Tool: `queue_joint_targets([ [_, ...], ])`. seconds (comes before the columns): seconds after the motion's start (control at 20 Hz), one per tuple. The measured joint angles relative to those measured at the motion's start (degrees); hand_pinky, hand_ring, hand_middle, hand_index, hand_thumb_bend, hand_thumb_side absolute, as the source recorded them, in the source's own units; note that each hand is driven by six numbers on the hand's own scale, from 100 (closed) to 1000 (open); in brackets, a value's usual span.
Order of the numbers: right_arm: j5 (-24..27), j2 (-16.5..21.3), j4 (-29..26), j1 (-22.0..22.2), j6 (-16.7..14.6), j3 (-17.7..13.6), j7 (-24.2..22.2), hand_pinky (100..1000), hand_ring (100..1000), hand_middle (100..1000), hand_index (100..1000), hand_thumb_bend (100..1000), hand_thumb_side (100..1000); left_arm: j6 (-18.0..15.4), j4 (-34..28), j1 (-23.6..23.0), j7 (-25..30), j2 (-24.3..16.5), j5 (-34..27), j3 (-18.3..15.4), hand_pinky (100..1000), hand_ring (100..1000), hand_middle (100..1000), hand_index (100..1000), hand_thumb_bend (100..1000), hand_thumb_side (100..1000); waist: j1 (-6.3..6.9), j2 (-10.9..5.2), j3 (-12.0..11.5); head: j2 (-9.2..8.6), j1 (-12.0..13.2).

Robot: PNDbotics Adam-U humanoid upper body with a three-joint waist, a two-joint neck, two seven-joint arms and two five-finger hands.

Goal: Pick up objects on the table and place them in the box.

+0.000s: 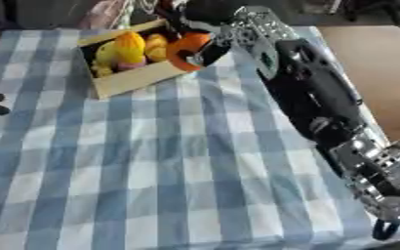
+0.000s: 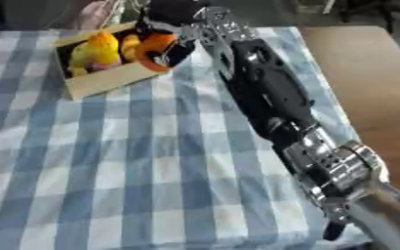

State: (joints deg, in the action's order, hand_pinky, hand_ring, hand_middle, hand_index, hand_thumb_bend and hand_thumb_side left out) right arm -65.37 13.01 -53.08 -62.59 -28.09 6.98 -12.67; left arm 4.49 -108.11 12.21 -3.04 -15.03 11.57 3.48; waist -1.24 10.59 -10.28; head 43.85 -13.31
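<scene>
On a blue-checked tablecloth (image 1: 178, 171), the right hand (image 1: 205, 46) grips an orange object (image 1: 184, 49) at the cardboard box's (image 1: 139, 78) three-o'clock rim.

The right hand (image 2: 171, 19) holds an orange object (image 2: 155, 49) over the box (image 2: 110, 80).

Right arm (image 1: 310, 93) across box (image 1: 139, 78) approach
</scene>
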Motion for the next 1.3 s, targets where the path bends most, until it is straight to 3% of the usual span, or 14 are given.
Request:
queue_joint_targets([
  [0.2, -4.6, -2.4, 4.0, -0.2, 6.7, -3.4, 9.5, 718, 485, 308, 387, 100, 100, -0.1, 0.0, 0.7, 0.7, 0.6, -0.2, 0.8, 732, 577, 584, 756, 100, 649, -0.22, 0.0, -2.3, -0.02, -1.6],
  [0.35, -8.6, -4.3, 7.0, 0.2, 12.0, -4.8, 16.5, 755, 589, 533, 646, 100, 100, -0.2, 0.0, 1.2, 1.2, 1.0, -0.5, 1.2, 732, 577, 585, 756, 100, 650, -0.31, 0.0, -3.7, -0.03, -2.5],
  [0.4, -9.8, -4.8, 8.0, 0.3, 13.4, -5.1, 18.0, 771, 642, 628, 769, 120, 201, -0.2, 0.0, 1.3, 1.3, 1.0, -0.5, 1.3, 732, 577, 577, 757, 100, 651, -0.31, 0.0, -4.0, -0.03, -2.7],
  [0.55, -13.2, -6.0, 11.1, 0.9, 16.4, -5.5, 19.5, 791, 719, 768, 904, 260, 406, -0.3, 0.0, 1.4, 1.4, 1.5, -0.6, 1.4, 732, 577, 574, 757, 100, 653, -0.31, 0.0, -4.3, -0.04, -3.2],
  [0.8, -15.5, -6.3, 13.5, 1.4, 20.6, -6.6, 19.3, 798, 737, 824, 946, 330, 538, -0.2, 0.0, 1.4, 1.5, 1.5, -0.7, 1.5, 733, 570, 573, 757, 100, 656, -0.31, 0.0, -4.0, -0.05, -3.3],
  [1.0, -14.5, -6.2, 12.5, 1.4, 21.9, -6.6, 21.0, 802, 743, 847, 945, 319, 525, -0.2, 0.0, 1.4, 1.4, 1.5, -0.7, 1.4, 733, 563, 573, 756, 100, 658, -0.31, 0.0, -3.0, -0.07, -3.0],
  [1.05, -14.0, -6.1, 11.8, 1.4, 21.9, -6.5, 21.5, 800, 739, 845, 943, 281, 532, -0.2, 0.0, 1.4, 1.4, 1.5, -0.7, 1.4, 733, 564, 573, 757, 100, 655, -0.31, 0.0, -2.8, -0.07, -2.9],
  [1.3, -11.3, -5.2, 8.3, 1.0, 21.8, -6.0, 24.0, 798, 727, 837, 938, 292, 498, -0.1, 0.0, 1.4, 1.2, 1.5, -0.7, 1.4, 733, 564, 573, 756, 100, 662, -0.31, 0.0, -2.3, -0.1, -2.7],
])
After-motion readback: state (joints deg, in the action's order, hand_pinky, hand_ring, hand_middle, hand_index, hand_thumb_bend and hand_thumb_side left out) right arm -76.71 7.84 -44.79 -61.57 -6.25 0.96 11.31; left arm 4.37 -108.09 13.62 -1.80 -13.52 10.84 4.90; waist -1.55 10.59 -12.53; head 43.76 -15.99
